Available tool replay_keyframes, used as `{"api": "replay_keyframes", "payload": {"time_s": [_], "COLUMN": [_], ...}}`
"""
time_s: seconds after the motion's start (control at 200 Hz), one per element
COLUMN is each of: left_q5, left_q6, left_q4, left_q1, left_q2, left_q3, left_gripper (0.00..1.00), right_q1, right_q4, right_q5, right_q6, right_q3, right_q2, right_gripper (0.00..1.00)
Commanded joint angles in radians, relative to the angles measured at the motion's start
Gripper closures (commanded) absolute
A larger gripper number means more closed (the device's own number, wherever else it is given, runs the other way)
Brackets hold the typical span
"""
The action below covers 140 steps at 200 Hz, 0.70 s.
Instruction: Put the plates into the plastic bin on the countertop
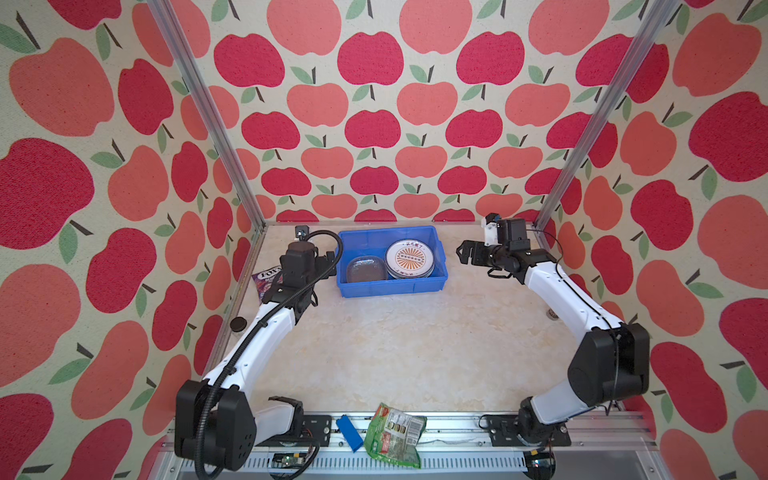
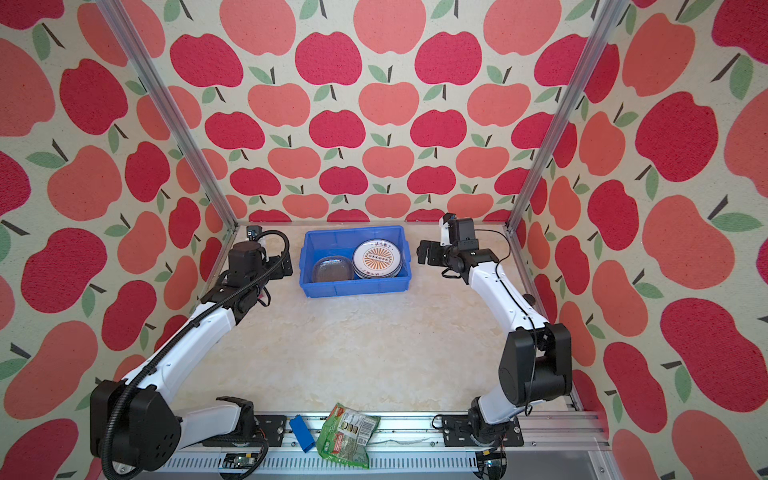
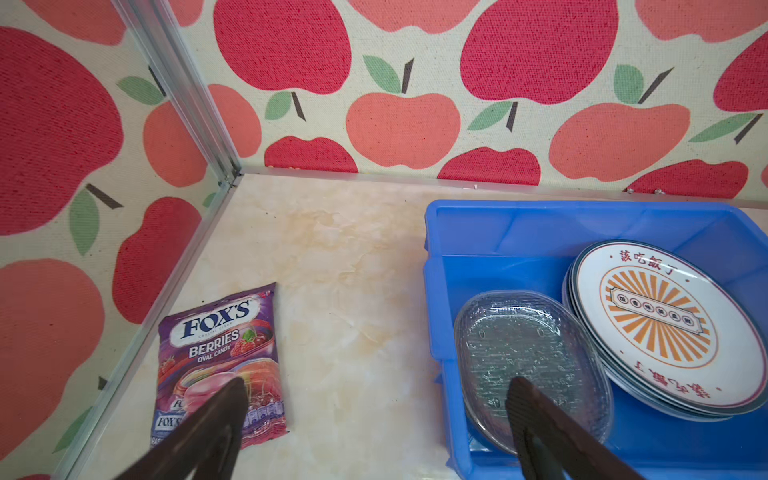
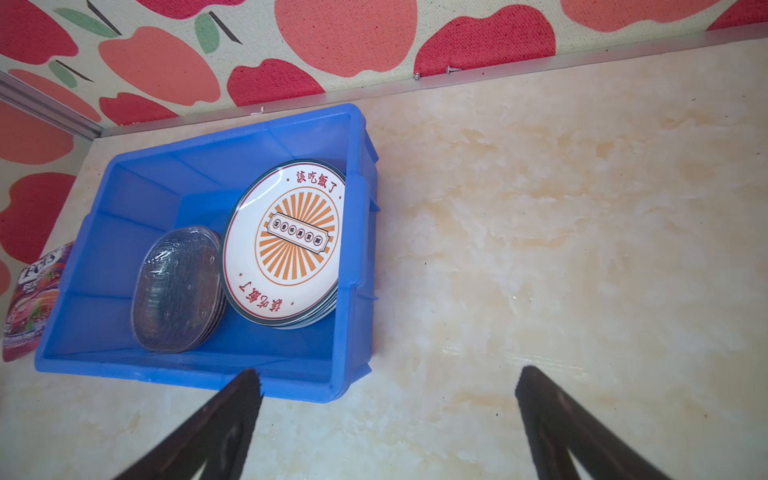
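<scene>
Walls of cream wallpaper (image 1: 374, 124) printed with red and coral apples, closing in a cream, marble-patterned tabletop (image 1: 395, 353) framed by aluminium rails.

Toward the back of the tabletop, near the rear wall: a shallow bright blue plastic bin (image 1: 390, 287).

Inside the bin, two stacks of plates side by side:
- On the left, translucent textured glass plates (image 1: 365, 269) with rounded corners.
- On the right, round white plates (image 1: 410, 259) with dark rims, the top one printed with an orange sunburst and red Chinese characters.
- Exact count in each stack not clear.

Just left of the bin, raised above the tabletop: the left gripper (image 3: 376, 388), spread wide and holding nothing. In the left wrist view, one finger in front of the glass plates and one in front of a purple Fox's candy bag (image 3: 220, 361) lying flat by the left rail.

Just right of the bin: the right gripper (image 4: 390, 374), likewise spread wide and empty, over bare tabletop.

On the front rail, well apart from the bin: a crumpled green snack packet (image 1: 395, 436) beside a small flat blue block (image 1: 349, 432).
</scene>
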Motion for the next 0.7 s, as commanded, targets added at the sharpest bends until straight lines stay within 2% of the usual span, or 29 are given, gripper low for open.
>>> {"api": "replay_keyframes", "payload": {"time_s": [0.0,0.07,0.165,0.245,0.315,0.355,0.425,0.46,0.505,0.535,0.575,0.6,0.65,0.695], "left_q5": [-0.069,-0.116,-0.182,-0.158,-0.082,-0.051,-0.044,-0.046,0.046,0.131,0.135,0.135,0.139,0.141], "left_q6": [0.094,0.112,0.129,0.096,0.019,0.003,0.005,0.03,0.046,0.046,0.039,0.04,0.05,0.027], "left_q4": [0.318,0.329,0.322,0.443,0.617,0.698,0.879,1.041,1.194,1.155,1.079,1.122,1.335,1.338], "left_q1": [0.009,0.034,0.089,0.162,0.237,0.26,0.269,0.27,0.302,0.312,0.308,0.307,0.32,0.334], "left_q2": [-0.135,-0.204,-0.227,-0.193,-0.101,0.0,0.181,0.272,0.371,0.362,0.348,0.38,0.473,0.457], "left_q3": [-0.167,-0.239,-0.314,-0.414,-0.501,-0.524,-0.542,-0.587,-0.605,-0.606,-0.596,-0.605,-0.636,-0.652], "left_gripper": [0.01,0.01,0.01,0.01,0.01,0.01,0.01,0.01,0.01,0.01,0.01,0.01,0.01,0.01], "right_q1": [0.002,0.005,0.011,0.018,0.026,0.029,0.03,0.03,0.03,0.029,0.026,0.023,0.016,0.003], "right_q4": [0.049,0.11,0.248,0.368,0.453,0.471,0.487,0.501,0.534,0.56,0.583,0.588,0.587,0.58], "right_q5": [0.081,0.129,0.173,0.189,0.193,0.197,0.218,0.235,0.26,0.277,0.296,0.306,0.355,0.392], "right_q6": [-0.038,-0.059,-0.104,-0.143,-0.171,-0.179,-0.182,-0.186,-0.194,-0.205,-0.219,-0.234,-0.253,-0.261], "right_q3": [-0.072,-0.133,-0.246,-0.338,-0.395,-0.407,-0.426,-0.442,-0.474,-0.498,-0.529,-0.542,-0.564,-0.58], "right_q2": [-0.068,-0.107,-0.159,-0.188,-0.194,-0.19,-0.178,-0.178,-0.185,-0.195,-0.214,-0.225,-0.244,-0.26], "right_gripper": [0.01,0.01,0.01,0.01,0.01,0.01,0.01,0.01,0.01,0.01,0.01,0.01,0.01,0.01]}}
